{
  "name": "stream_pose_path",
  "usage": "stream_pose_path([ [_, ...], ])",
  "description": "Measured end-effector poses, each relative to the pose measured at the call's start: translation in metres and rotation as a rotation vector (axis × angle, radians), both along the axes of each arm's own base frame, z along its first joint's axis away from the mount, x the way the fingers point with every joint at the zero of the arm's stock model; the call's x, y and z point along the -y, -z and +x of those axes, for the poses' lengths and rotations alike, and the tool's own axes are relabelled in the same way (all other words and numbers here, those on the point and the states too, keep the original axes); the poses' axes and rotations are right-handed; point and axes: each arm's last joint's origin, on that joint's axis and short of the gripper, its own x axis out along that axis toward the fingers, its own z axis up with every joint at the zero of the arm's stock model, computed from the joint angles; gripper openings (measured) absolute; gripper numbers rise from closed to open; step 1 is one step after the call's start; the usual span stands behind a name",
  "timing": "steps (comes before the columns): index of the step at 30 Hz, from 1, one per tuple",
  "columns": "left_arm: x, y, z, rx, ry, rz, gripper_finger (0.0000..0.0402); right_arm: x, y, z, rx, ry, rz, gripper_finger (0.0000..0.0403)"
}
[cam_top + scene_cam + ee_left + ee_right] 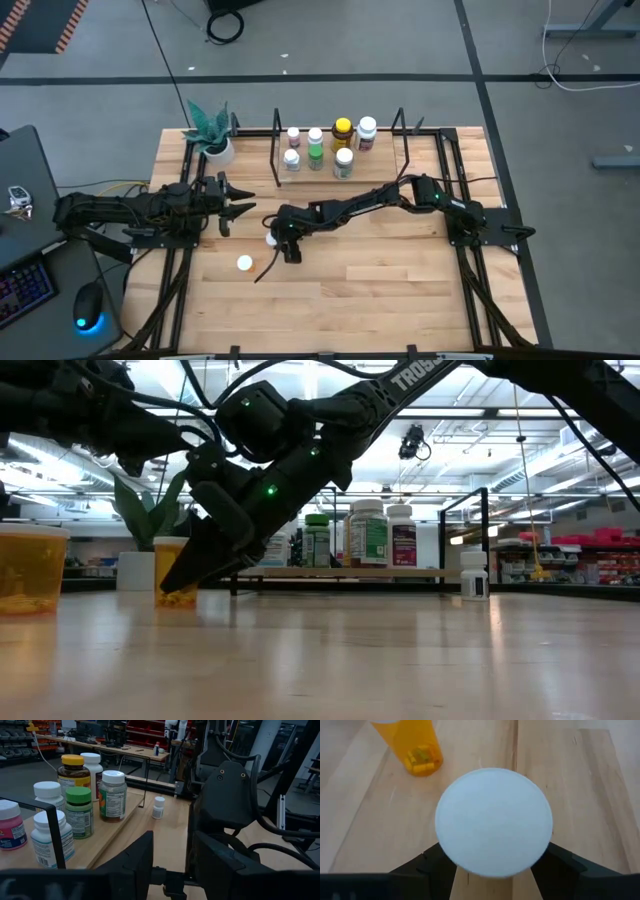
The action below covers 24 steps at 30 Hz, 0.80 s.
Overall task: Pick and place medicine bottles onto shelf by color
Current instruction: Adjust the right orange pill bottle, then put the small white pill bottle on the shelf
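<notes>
My right gripper [281,243] reaches to the table's middle and is part open around an orange medicine bottle with a white cap [494,822], which also shows in the low view [176,574]. A second orange bottle [244,263] stands free on its base a little nearer the near-left [418,750]. The shelf [340,172] at the far edge carries several bottles, among them a green-capped one [79,810] and a yellow-capped one [73,770]. A small white bottle [158,806] stands on the table beside the shelf. My left gripper [238,203] waits open at the left. My right gripper has a finger [427,867] on either side of the orange bottle's body, just under the white cap [470,865]; the cap hides whether they touch it. It comes slanting down from the right. The bottle stands upright with its base [177,601] on the table.
A white pot with a teal plant [213,135] sits at the far-left corner, left of the shelf. Black wire uprights [402,140] frame the shelf ends. Bare wood lies open toward the near edge [380,290]. A keyboard and mouse [88,320] lie off the table's left.
</notes>
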Motion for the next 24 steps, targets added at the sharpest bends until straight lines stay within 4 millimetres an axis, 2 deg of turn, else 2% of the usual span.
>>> stream_pose_path([
  [7, 0.000, 0.000, 0.000, 0.000, 0.000, 0.000, 0.0153, 0.003, 0.004, -0.004, -0.067, 0.001, 0.002, 0.0258],
  [10, 0.000, 0.000, 0.000, 0.000, 0.000, 0.000, 0.0155, 0.004, -0.004, -0.009, -0.107, -0.005, 0.014, 0.0281],
  [17, 0.000, 0.000, 0.000, 0.001, 0.000, 0.000, 0.0149, 0.006, -0.055, -0.038, -0.237, 0.000, -0.046, 0.0324],
  [24, 0.000, 0.000, 0.000, 0.002, 0.000, 0.000, 0.0144, 0.014, -0.099, -0.079, -0.359, 0.063, -0.112, 0.0326],
])
